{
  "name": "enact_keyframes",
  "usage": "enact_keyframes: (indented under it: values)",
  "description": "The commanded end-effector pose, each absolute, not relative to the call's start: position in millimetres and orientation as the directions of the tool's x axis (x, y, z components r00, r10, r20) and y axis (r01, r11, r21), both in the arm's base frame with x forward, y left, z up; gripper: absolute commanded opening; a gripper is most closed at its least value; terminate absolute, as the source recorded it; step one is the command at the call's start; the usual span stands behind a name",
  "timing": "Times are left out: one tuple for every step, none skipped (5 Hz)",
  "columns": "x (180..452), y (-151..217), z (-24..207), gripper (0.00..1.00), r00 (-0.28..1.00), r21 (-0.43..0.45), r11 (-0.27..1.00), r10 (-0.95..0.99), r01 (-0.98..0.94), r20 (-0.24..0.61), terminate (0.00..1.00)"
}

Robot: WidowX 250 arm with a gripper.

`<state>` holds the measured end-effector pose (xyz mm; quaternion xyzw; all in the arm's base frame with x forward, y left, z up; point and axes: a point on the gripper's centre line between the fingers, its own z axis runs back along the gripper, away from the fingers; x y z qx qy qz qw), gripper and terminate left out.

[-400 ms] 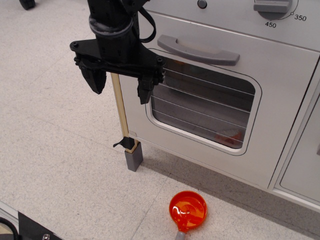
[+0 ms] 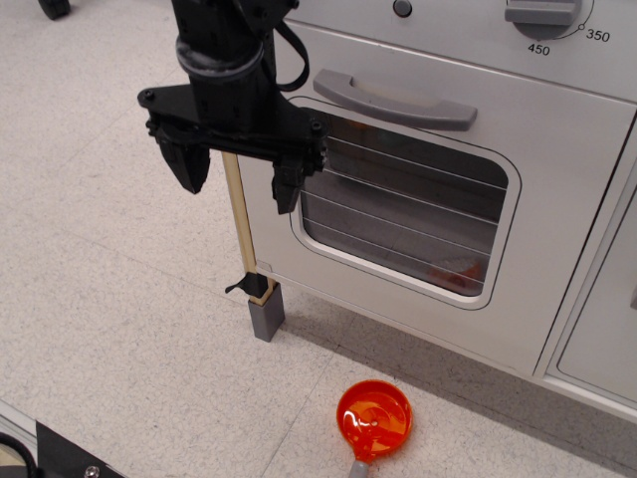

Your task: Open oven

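We see a single view looking down and across a light speckled floor (image 2: 109,299) toward the oven (image 2: 557,259), a large light-grey toy appliance that fills the upper right of the view. Its door is shut, flush with the front, and carries a rounded glass window (image 2: 403,214) with a grey bar handle (image 2: 395,101) just above it; the handle's long axis runs left to right, dropping slightly toward the right. Above the handle sits a dial panel, where a grey dial (image 2: 542,14) shows the marks 350 and 450. The black tool (image 2: 234,169) hangs from its arm at upper left, pointing downward in front of the oven's left edge, with its two fingers set wide apart and nothing between them. The handle lies to the tool's right and a little higher than the fingertips; the right fingertip is near the window's upper left corner, but we cannot tell how far out from the door the tool stands. We judge that the coming move calls for a shift right and up, so the fingers can meet the bar across its length. Inside the oven, through the glass, we see wire racks (image 2: 418,184) and a small orange-red shape low at the right that we cannot identify. A thin wooden strip (image 2: 239,224) runs down the oven's left corner to a grey foot (image 2: 266,312). On the floor in front lies an orange toy pan (image 2: 374,419), empty as far as we can see, well apart from the tool.
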<state>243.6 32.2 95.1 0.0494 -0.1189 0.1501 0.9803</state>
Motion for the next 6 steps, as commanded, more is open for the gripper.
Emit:
enact_keyframes:
  values:
    - [305,30,118,1.00,0.630,-0.245,0.691,0.722,-0.680,0.286,0.00]
    - [318,40,123,1.00,0.413,-0.377,0.465,0.885,-0.801,0.213,0.00]
    - [331,51,124,1.00,0.177,-0.425,0.214,0.976,-0.880,0.125,0.00]
    - [340,58,114,1.00,-0.069,-0.400,-0.035,0.995,-0.916,0.069,0.00]
    - [349,58,104,1.00,-0.148,-0.381,-0.137,0.989,-0.914,-0.001,0.00]
    - [352,50,98,1.00,-0.127,-0.383,-0.127,0.992,-0.915,-0.026,0.00]
